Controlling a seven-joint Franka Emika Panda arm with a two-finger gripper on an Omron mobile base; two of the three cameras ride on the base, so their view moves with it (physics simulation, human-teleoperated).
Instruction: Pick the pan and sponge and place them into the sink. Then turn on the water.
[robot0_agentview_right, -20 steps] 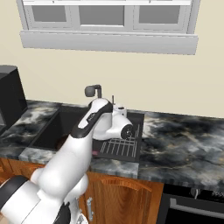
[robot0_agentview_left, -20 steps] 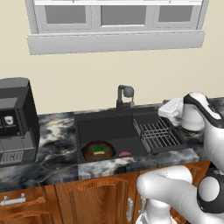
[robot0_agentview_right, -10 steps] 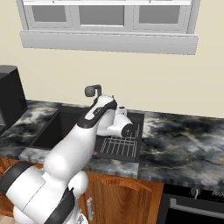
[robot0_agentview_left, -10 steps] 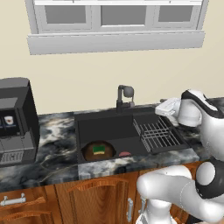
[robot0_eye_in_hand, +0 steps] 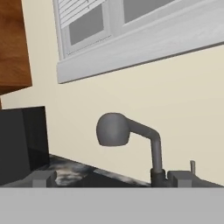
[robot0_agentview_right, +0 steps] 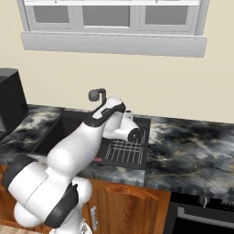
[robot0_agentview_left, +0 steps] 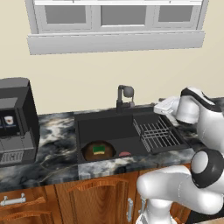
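The dark-brown pan (robot0_agentview_left: pixel 90 152) lies on the floor of the black sink (robot0_agentview_left: pixel 105 127) at its front left, and the green-topped sponge (robot0_agentview_left: pixel 100 149) rests inside it. At the basin's back rim stands the dark grey faucet (robot0_agentview_left: pixel 124 98), with no water running from it. My gripper (robot0_agentview_left: pixel 156 107) hovers over the wire rack (robot0_agentview_left: pixel 157 133), to the right of the faucet and pointing towards it. Seen from the hand, the faucet (robot0_eye_in_hand: pixel 131 131) stands ahead between my fingertips (robot0_eye_in_hand: pixel 41 177), and my gripper (robot0_eye_in_hand: pixel 111 178) is open and holds nothing.
A black coffee machine (robot0_agentview_left: pixel 15 120) stands on the marble counter (robot0_agentview_left: pixel 54 140) left of the sink. A windowsill (robot0_agentview_left: pixel 113 41) runs along the wall above. My arm (robot0_agentview_right: pixel 87 137) reaches over the basin. More counter (robot0_agentview_right: pixel 192 146) lies right of the rack.
My hand has drifted a little to the left over the rack, closer to the faucet. The pan and sponge have not moved.
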